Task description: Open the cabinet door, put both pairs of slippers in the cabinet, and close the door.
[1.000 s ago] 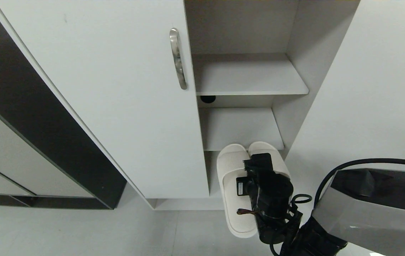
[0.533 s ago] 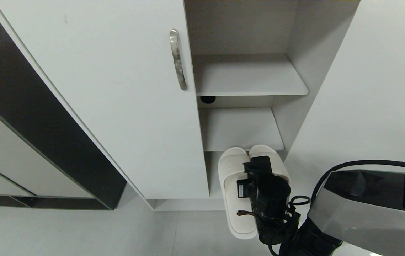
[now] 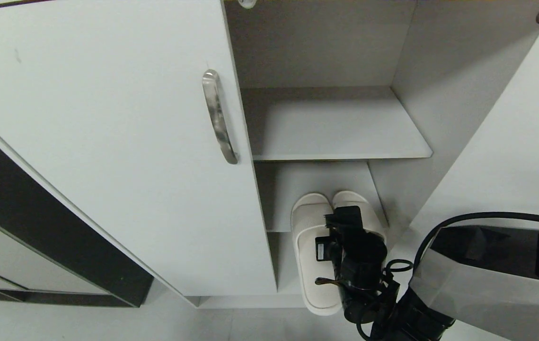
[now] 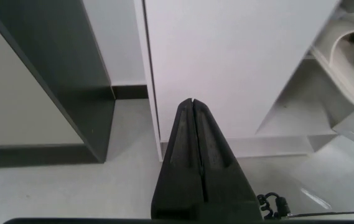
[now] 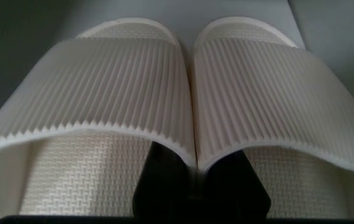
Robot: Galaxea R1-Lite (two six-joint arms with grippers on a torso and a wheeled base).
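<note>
Looking down from the head, the cabinet (image 3: pixel 406 94) stands open, with its closed door (image 3: pixel 108 142) and handle (image 3: pixel 219 118) at nine o'clock of the opening. At five o'clock the right gripper (image 3: pixel 342 215) grips the white slippers (image 3: pixel 309 237), their toes over the lower shelf (image 3: pixel 278 199).

By the left wrist, the left gripper (image 4: pixel 192 109) hangs above the floor (image 4: pixel 102 186) before that door, fingers pressed together and empty.

By the right wrist, dark fingers (image 5: pixel 164 177) pinch both slippers' inner strap edges together.

slippers (image 3: pixel 310 222) are showing cream, straps (image 5: pixel 121 87) running in fine ribs, footbeds (image 5: pixel 83 168) seemingly carrying a woven emboss | cabinet door (image 3: pixel 108 142) is showing white, handle (image 3: pixel 218 118) gleaming brushed silver | shelf (image 3: pixel 331 125) is reading pale grey | left gripper (image 4: pixel 192 107) is showing black | floor (image 3: pixel 84 326) is showing light grey
</note>
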